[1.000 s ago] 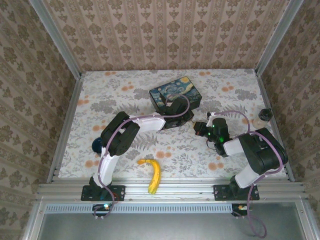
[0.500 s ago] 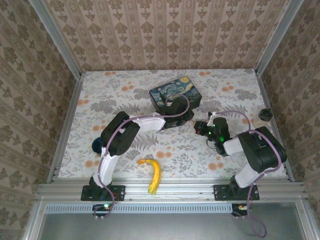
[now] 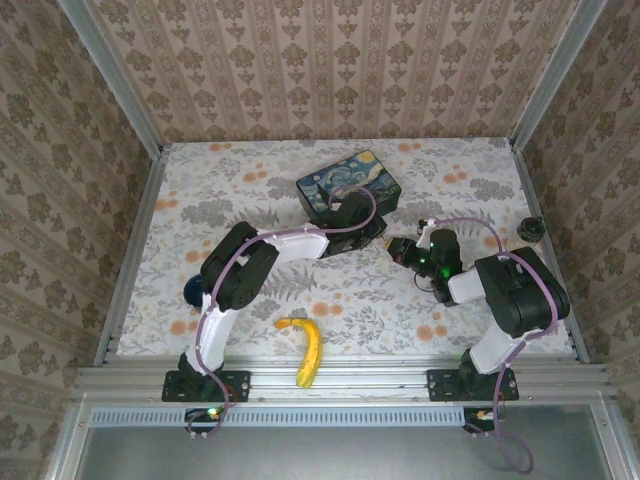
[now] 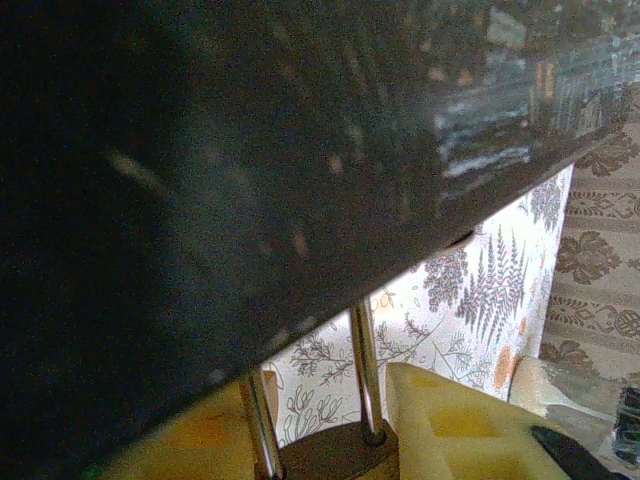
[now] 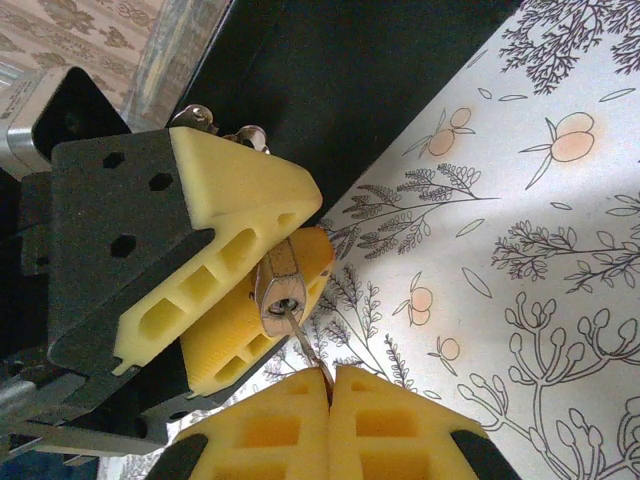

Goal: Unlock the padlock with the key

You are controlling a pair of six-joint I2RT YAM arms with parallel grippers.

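Top view: left gripper [image 3: 372,232] and right gripper [image 3: 398,247] meet at frame centre, just below the starry tin box [image 3: 350,184]. A banana [image 3: 303,350] lies lower centre.

Left wrist view: padlock [image 4: 335,458] at bottom centre, shackle upright, between the yellow pads [image 4: 450,425]. The dark tin box is above.

Right wrist view: left gripper is clamped on the padlock, centre left. Right gripper's pads are pinched together on the key [image 5: 305,340], whose tip is at the keyhole, seemingly inserted.

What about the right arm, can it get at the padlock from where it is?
Probably yes: the left gripper holds the padlock with its keyhole facing the right gripper, whose key tip sits at the keyhole; nothing lies between.
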